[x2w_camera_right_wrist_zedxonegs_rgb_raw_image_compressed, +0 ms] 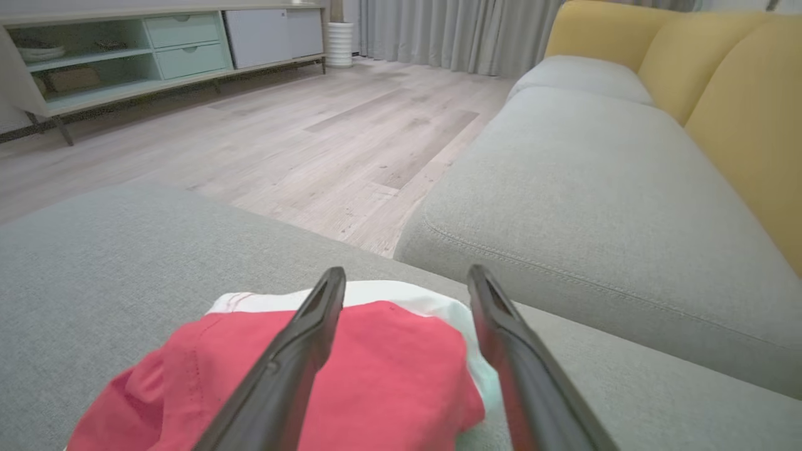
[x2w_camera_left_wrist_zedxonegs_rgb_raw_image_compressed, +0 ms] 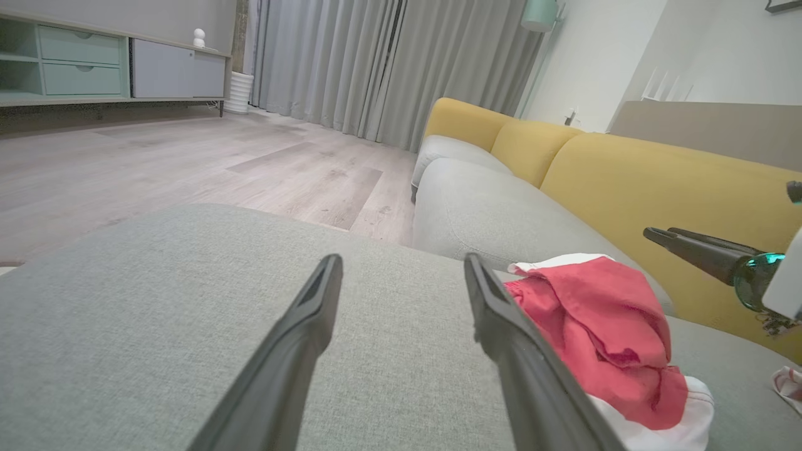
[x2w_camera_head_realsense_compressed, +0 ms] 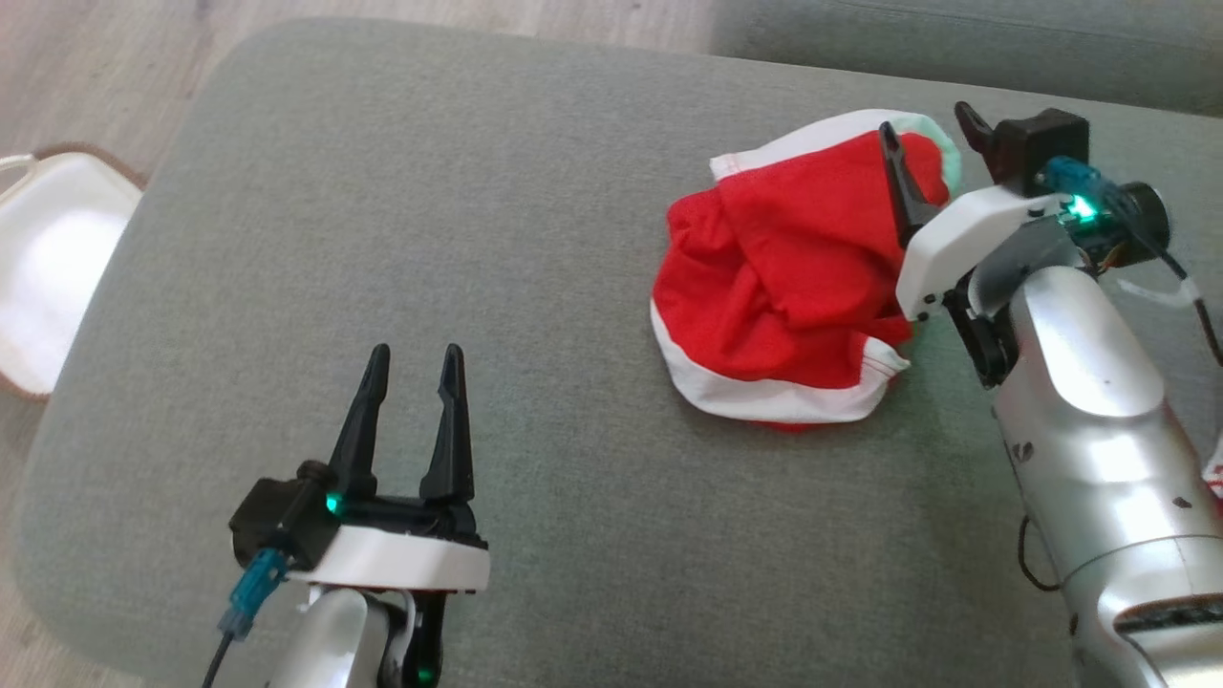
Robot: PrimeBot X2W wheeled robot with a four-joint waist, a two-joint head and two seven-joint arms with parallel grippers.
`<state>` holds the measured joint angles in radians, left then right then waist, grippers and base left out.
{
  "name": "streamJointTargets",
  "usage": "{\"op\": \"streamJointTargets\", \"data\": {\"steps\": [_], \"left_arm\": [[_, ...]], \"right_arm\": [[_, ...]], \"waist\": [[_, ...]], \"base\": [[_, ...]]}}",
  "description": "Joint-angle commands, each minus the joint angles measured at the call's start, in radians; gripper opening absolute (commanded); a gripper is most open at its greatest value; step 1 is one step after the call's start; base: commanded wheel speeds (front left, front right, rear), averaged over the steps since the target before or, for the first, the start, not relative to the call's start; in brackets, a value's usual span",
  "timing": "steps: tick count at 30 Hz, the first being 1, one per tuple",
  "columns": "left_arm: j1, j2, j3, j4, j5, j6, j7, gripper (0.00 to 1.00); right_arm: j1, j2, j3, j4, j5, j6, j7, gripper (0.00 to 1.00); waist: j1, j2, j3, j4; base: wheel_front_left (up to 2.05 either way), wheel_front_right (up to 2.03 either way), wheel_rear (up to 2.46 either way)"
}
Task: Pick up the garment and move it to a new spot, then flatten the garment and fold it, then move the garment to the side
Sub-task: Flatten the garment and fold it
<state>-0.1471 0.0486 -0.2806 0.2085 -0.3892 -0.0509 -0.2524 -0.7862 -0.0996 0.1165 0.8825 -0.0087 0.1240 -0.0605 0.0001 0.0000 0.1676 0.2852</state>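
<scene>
1. Nearest to the head camera, the left jaws are sitting low at the bottom left, over the grey cushion [x2w_camera_head_realsense_compressed: 497, 220], and their two dark fingers [x2w_camera_head_realsense_compressed: 368, 420] are pointing up the view.
2. These left jaws are standing wide open and are holding nothing. In the left wrist view, bare grey fabric is showing between the fingers [x2w_camera_left_wrist_zedxonegs_rgb_raw_image_compressed: 301, 338].
3. The garment [x2w_camera_head_realsense_compressed: 783, 277], red with white bands along its edges, is lying in a crumpled heap on the right part of the same cushion, well apart from the left jaws.
4. The right jaws are hanging at the far right side of the garment. One finger [x2w_camera_head_realsense_compressed: 900, 186] is crossing in front of the red cloth, and the other is standing beyond the pale edge.
5. In the right wrist view the right jaws are also spreading wide, and no cloth is being pinched. The garment [x2w_camera_right_wrist_zedxonegs_rgb_raw_image_compressed: 388, 369] is lying under and between the fingers [x2w_camera_right_wrist_zedxonegs_rgb_raw_image_compressed: 313, 338]. Whether the tips are touching the cloth, I cannot tell.
6. In the left wrist view the garment [x2w_camera_left_wrist_zedxonegs_rgb_raw_image_compressed: 601, 332] is lying just beside the right-hand finger, and a finger of the right jaws [x2w_camera_left_wrist_zedxonegs_rgb_raw_image_compressed: 689, 247] is reaching in above it from the right edge.
7. Beyond the cushion a sofa [x2w_camera_right_wrist_zedxonegs_rgb_raw_image_compressed: 595, 188] with grey seats and a yellow back is standing on the wooden floor [x2w_camera_right_wrist_zedxonegs_rgb_raw_image_compressed: 313, 125].
8. On the floor to the left of the cushion, a white container with a brown rim [x2w_camera_head_realsense_compressed: 57, 258] is lying.
</scene>
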Motion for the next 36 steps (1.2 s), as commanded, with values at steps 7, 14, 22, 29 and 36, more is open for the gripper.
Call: {"op": "streamJointTargets", "data": {"steps": [7,14,22,29,36], "left_arm": [[-0.025,0.002,0.071,-0.037,0.018,0.001,-0.009,1.00],[-0.014,0.002,0.092,-0.059,0.047,-0.012,-0.009,1.00],[0.021,0.002,0.101,-0.061,0.042,-0.012,-0.009,1.00],[0.025,0.002,0.096,-0.057,0.045,-0.018,-0.009,1.00],[0.015,0.002,0.080,-0.051,0.043,-0.022,-0.009,1.00]], "right_arm": [[0.105,0.020,-0.054,-0.095,0.012,0.007,-0.116,1.00],[0.289,0.030,-0.055,-0.269,0.076,0.007,-0.177,1.00],[0.594,0.047,-0.094,-0.528,0.140,0.007,-0.194,1.00],[0.667,0.049,-0.072,-0.607,0.153,0.007,-0.158,1.00],[0.611,0.049,0.019,-0.623,0.120,0.007,-0.076,1.00]], "waist": [[-0.0001,0.0000,-0.027,-0.063],[-0.0001,0.0000,-0.048,-0.116],[-0.0001,0.0000,-0.087,-0.157],[-0.0001,0.0000,-0.086,-0.158],[-0.0001,0.0000,-0.065,-0.131]], "base": [[0.00,0.00,0.00],[0.00,0.00,0.00],[0.00,0.00,0.00],[0.00,0.00,0.00],[0.00,0.00,0.00]]}}
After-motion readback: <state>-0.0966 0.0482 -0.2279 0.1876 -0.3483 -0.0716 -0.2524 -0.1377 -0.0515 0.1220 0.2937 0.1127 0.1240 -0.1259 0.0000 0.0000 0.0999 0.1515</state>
